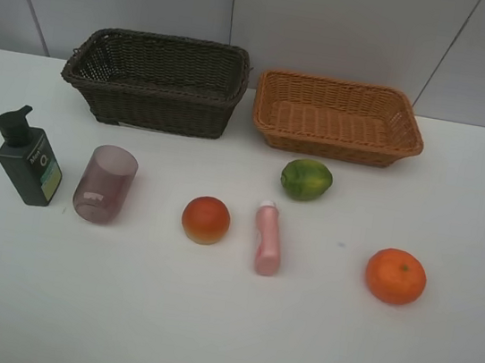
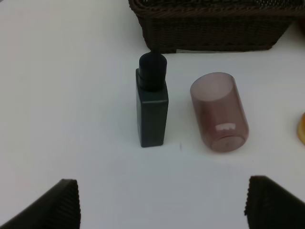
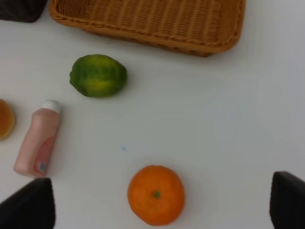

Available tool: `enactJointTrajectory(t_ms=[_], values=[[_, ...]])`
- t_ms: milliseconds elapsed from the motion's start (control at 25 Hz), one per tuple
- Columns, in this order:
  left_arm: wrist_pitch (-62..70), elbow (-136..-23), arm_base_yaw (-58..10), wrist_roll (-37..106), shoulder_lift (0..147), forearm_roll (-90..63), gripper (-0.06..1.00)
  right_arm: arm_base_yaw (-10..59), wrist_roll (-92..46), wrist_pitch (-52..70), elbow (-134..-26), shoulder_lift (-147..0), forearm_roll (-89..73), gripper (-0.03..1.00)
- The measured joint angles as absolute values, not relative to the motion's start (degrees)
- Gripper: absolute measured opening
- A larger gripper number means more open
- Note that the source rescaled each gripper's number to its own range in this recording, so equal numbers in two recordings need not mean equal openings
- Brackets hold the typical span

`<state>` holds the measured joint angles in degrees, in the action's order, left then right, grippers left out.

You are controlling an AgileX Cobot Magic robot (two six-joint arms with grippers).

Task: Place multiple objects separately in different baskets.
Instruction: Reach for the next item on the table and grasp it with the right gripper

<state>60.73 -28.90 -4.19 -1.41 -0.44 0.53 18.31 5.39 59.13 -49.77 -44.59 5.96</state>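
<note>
The right end effector (image 3: 160, 181) is hovering wide open and empty, like the left end effector (image 2: 160, 181), with the orange (image 3: 156, 194) sitting just ahead at its twelve o'clock.

A dark basket (image 1: 158, 106) and a tan basket (image 1: 333, 147) are sitting side by side at the tabletop's (image 1: 203, 330) far edge. Nearer, a pump bottle (image 1: 30, 165) is standing and a purple cup (image 1: 105, 184) is lying on its side, while a pink bottle (image 1: 268, 239) is lying flat between an apple (image 1: 205, 220) and an orange (image 1: 395, 276), with a green fruit (image 1: 306, 180) behind.
</note>
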Motion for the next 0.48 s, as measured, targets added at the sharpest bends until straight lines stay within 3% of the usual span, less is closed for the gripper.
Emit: enactJointTrajectory(t_ms=[200,480], values=[[60.73,-28.9,-4.19,-1.41,-0.44,0.53,0.81,18.31,5.34,48.86,-49.77,-64.01,2.52,1.0],[60.73,-28.9,-4.19,-1.41,-0.44,0.53,0.81,21.34,8.14,43.96,-54.43,-84.58,0.0,1.0]])
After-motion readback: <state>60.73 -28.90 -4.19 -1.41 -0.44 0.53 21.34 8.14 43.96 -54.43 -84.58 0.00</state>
